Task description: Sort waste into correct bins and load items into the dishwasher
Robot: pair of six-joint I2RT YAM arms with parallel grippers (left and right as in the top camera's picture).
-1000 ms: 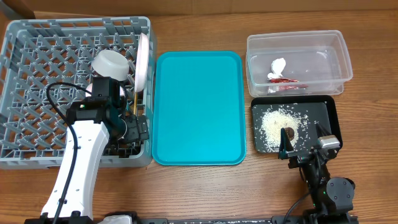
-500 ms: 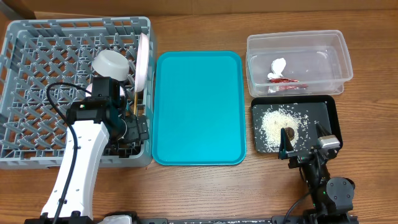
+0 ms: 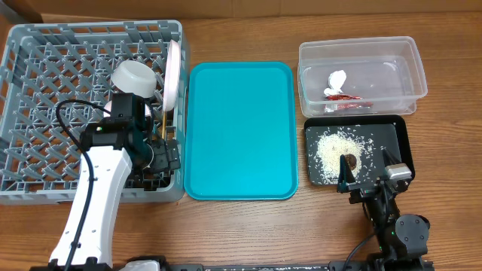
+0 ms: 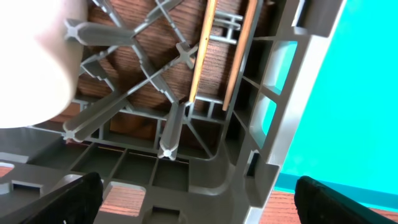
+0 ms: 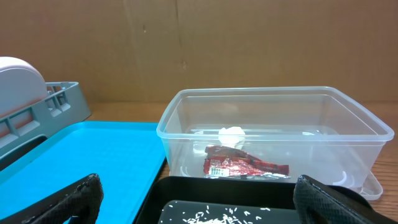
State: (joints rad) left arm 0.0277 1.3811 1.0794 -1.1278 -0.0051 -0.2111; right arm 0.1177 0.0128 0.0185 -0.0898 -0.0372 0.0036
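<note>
My jaws gape empty on both sides, wrapper [image 5: 245,167] in the tub [image 3: 418,71], rice [image 3: 330,150] in the black tray [image 3: 405,139], chopsticks [image 4: 200,56] and plate [image 3: 175,75] in the rack [image 3: 90,25], so little seems left.

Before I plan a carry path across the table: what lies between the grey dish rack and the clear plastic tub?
The teal serving tray lies between the dish rack and the clear tub, as the overhead view shows.

Looks like a robotics test bench, not a kitchen: bare wood-grain table [image 3: 241,226], brown cardboard backdrop [image 5: 249,43] along the top, white cabled robot arm [image 3: 94,203] at lower left
</note>
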